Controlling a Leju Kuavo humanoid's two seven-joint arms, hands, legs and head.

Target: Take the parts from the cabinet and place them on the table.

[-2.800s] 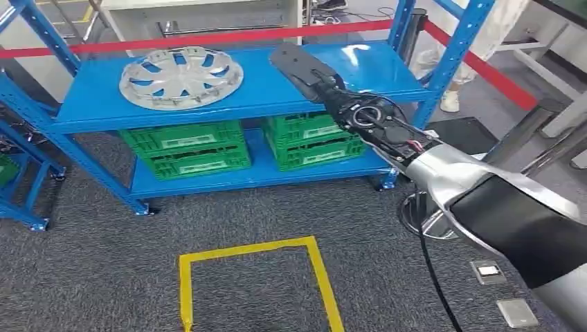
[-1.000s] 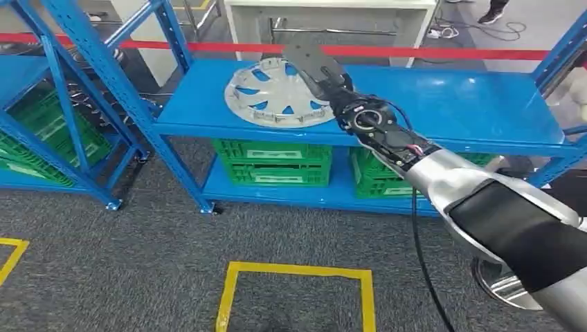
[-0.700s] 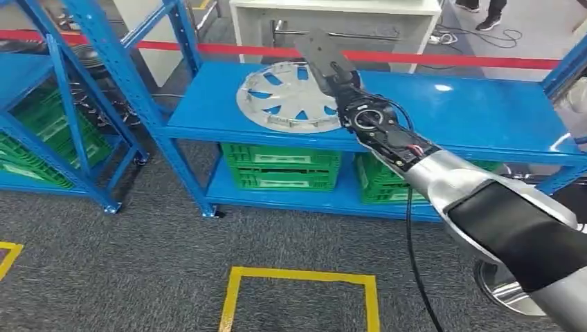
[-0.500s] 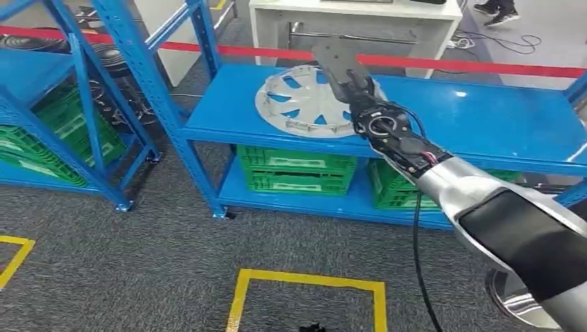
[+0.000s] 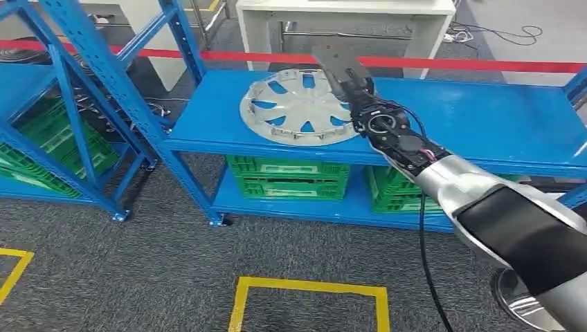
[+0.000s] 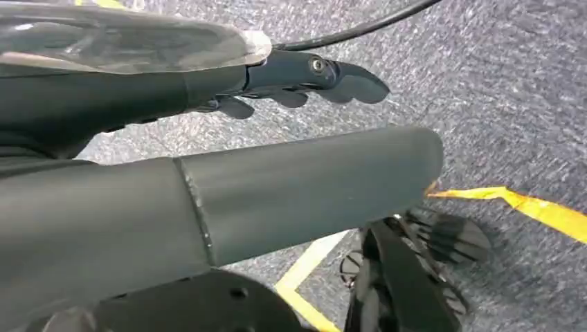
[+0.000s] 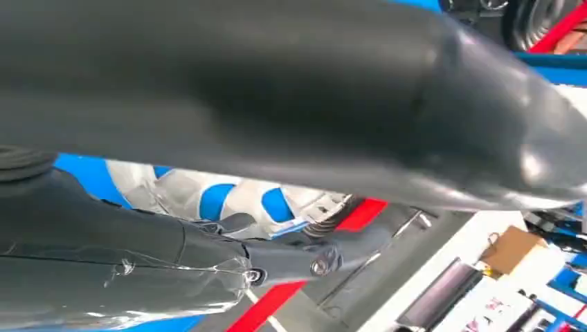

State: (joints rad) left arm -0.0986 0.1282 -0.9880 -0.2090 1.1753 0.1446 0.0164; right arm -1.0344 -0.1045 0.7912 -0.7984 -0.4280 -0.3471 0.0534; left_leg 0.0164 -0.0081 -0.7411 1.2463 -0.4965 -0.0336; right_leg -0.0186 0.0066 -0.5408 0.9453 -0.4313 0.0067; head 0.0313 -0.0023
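Observation:
A silver hubcap (image 5: 297,107) with blue showing through its slots lies flat on the top blue shelf (image 5: 471,117) of the cabinet. My right hand (image 5: 340,66) stretches out flat over the hubcap's right rim, fingers extended, holding nothing. In the right wrist view the hubcap (image 7: 235,197) sits just beyond the dark fingers (image 7: 291,257); whether they touch it I cannot tell. My left hand (image 6: 304,72) hangs over the grey carpet with its fingers loosely apart and nothing in them.
Green crates (image 5: 287,178) fill the lower shelf. Red barrier tape (image 5: 450,64) and a white table (image 5: 346,21) stand behind the cabinet. Another blue rack (image 5: 62,104) with green crates is at the left. A yellow floor square (image 5: 311,297) marks the carpet.
The camera has swung left and closer, shifting the whole scene. Relative to the hubcap, my right hand has gone from well to its right to over its right rim.

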